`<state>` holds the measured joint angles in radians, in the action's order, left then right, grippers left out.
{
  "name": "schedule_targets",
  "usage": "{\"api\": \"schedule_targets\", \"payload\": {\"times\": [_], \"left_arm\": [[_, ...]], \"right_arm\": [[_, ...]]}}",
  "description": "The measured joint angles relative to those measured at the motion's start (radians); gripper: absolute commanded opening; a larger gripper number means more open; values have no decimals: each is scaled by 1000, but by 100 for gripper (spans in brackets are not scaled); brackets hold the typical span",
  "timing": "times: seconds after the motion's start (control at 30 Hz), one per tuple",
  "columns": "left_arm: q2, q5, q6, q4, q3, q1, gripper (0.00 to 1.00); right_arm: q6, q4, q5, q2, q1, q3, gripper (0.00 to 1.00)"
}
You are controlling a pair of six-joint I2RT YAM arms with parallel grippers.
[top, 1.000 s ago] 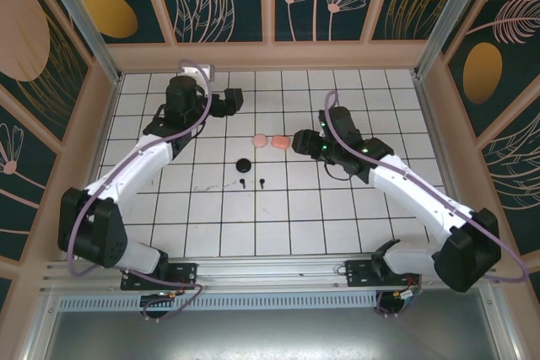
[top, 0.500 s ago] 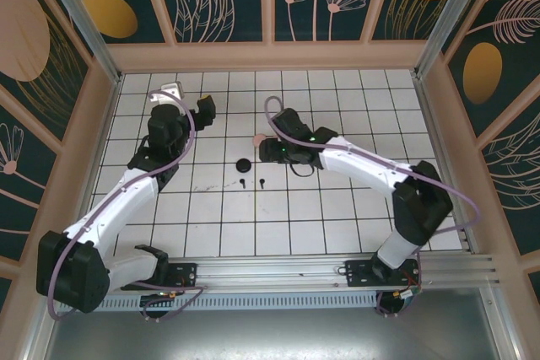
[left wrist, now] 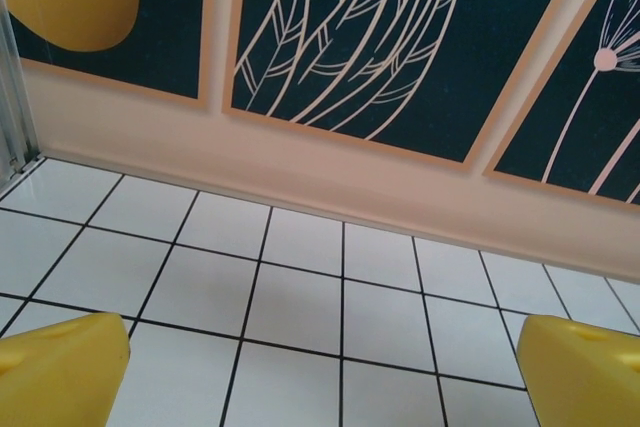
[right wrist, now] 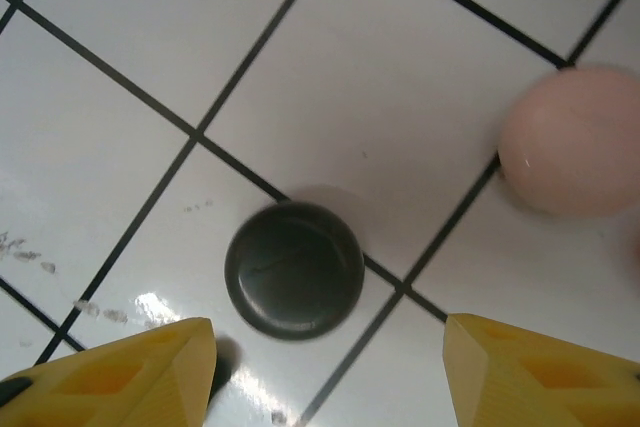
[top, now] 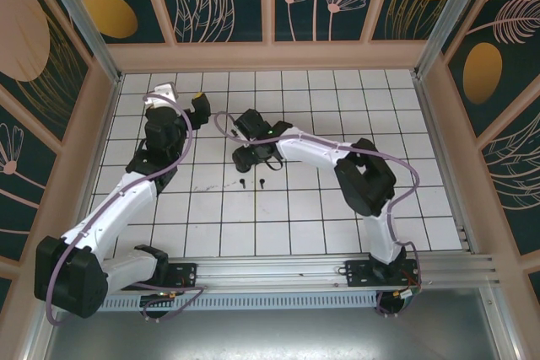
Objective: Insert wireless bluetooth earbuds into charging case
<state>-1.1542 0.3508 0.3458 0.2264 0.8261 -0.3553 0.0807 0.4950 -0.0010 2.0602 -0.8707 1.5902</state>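
Wireless bluetooth earbuds (top: pixel 242 183), two black stemmed buds on the counter (top: pixel 321 208) just nearside of the right fingers (right wrist: pixel 530 372), which hang apart above a black disc (right wrist: pixel 293 269); left fingers (left wrist: pixel 60 372) apart, well away; probably light, slick: pinch across the stem.

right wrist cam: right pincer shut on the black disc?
No: the right pincer is open, its yellow fingers spread wide, and the black disc lies free on the table.

text: none readable | labels/brands/numbers: none | checked: top external, left wrist, right wrist | wall panels: leaf and flower art, no lettering
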Motion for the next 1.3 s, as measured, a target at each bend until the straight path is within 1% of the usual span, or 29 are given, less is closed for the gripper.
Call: {"api": "schedule_targets", "payload": {"times": [0.13, 0.47, 0.73, 1.03, 1.3], "left_arm": [[1, -21, 23, -21, 19, 0, 99], [63, -55, -2, -47, 14, 2, 99], [63, -71, 6, -74, 20, 2, 99], [64, -101, 15, -114, 73, 2, 99], [69, -108, 14, -127, 74, 2, 99]], "right_arm": [[-51, 28, 0, 68, -3, 72, 62], [-117, 95, -19, 156, -5, 148, 62], [-151, 120, -26, 224, -20, 206, 61], [-161, 147, -23, 232, -21, 222, 60], [-161, 149, -23, 232, -21, 220, 60]]}}
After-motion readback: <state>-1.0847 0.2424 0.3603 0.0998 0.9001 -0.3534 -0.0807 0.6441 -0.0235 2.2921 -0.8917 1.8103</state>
